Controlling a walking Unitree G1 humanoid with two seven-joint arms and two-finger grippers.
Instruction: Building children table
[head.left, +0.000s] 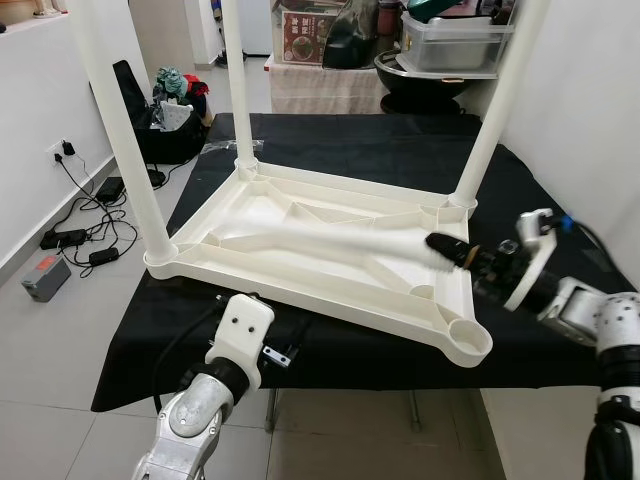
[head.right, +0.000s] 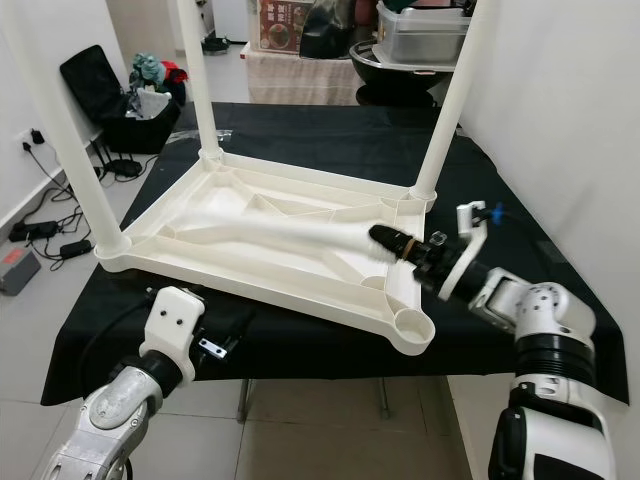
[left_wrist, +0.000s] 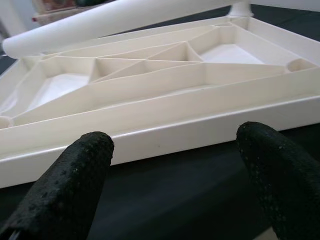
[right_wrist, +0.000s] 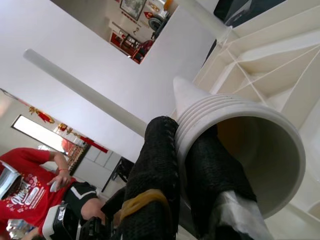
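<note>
A white plastic children's tabletop lies upside down on a black-covered table. Three white legs stand in its corner sockets: front left, back left, back right. The front right socket is open. My right gripper is shut on the threaded end of a fourth white leg, one finger inside the tube and one outside, holding it low across the tabletop. In the left wrist view my left gripper stands open, close to the tabletop's near rim.
The black cloth covers the table to its edges. Cables and a power strip lie on the floor at left, with a black bag behind. Boxes and bins stand at the back. A person in red sits nearby.
</note>
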